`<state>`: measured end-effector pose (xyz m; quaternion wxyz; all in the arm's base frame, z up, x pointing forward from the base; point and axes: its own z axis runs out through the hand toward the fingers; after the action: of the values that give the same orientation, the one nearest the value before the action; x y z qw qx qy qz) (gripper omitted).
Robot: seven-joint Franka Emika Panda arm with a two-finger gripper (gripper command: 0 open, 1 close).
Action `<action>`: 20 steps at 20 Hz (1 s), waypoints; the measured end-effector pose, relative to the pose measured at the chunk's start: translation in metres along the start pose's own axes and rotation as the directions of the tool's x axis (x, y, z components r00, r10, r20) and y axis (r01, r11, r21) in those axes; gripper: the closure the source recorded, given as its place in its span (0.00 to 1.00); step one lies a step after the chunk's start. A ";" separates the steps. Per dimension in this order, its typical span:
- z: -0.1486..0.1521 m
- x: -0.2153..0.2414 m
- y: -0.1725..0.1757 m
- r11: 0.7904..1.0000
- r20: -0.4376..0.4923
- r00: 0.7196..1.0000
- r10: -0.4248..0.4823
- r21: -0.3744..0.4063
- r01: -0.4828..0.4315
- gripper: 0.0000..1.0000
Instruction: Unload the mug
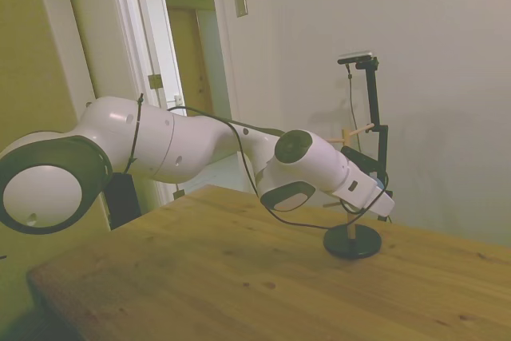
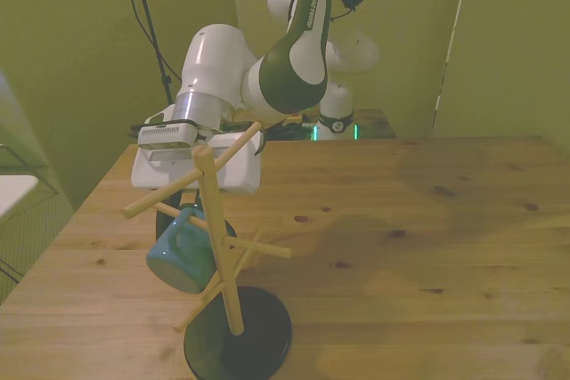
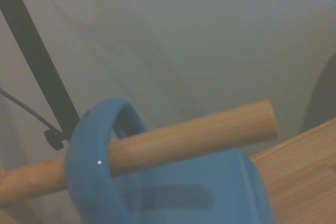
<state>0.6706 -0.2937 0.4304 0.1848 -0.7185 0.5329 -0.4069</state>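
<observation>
Mug (image 2: 182,255): light blue, hanging by its handle (image 3: 92,156) on a wooden peg (image 3: 189,137) of the rack (image 2: 218,246), on the front view's left of the post; body tilted, low, above the table but not touching it.
Peg: passes through the handle loop, its free end bare past the handle in the wrist view.
Rack: wooden post with slanted pegs on a black round base (image 1: 352,241), standing on the wooden table (image 1: 239,277) near its edge.
My claw (image 2: 183,206): just behind the mug and rack; fingers partly hidden by the mug and pegs, but they can be seen spread about half open.
My arm (image 1: 207,149): stretched low over the table toward the rack.
</observation>
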 end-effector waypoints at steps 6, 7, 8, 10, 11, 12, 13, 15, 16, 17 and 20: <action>0.002 0.002 0.001 1.000 -0.002 1.000 -0.002 0.000 0.002 1.00; 0.002 0.003 0.001 1.000 -0.004 1.000 -0.003 0.001 0.003 1.00; 0.001 0.004 0.001 1.000 -0.005 1.000 -0.003 0.002 0.003 1.00; 0.000 0.007 0.000 1.000 -0.007 1.000 -0.002 0.009 0.003 1.00; 0.000 0.008 0.000 1.000 -0.006 1.000 -0.002 0.012 0.002 1.00; -0.001 0.010 0.000 1.000 -0.006 1.000 -0.001 0.014 0.001 1.00; -0.001 0.011 0.001 1.000 -0.006 1.000 0.001 0.015 -0.001 1.00; -0.002 0.016 0.004 1.000 -0.004 1.000 0.003 0.022 -0.003 1.00; -0.002 0.018 0.005 1.000 -0.003 1.000 0.004 0.024 -0.004 1.00; -0.003 0.019 0.007 1.000 -0.003 1.000 0.004 0.026 -0.004 1.00; -0.004 0.025 0.011 1.000 -0.003 1.000 0.007 0.030 -0.007 1.00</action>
<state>0.6631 -0.3199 0.4349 0.1963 -0.7133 0.5294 -0.4153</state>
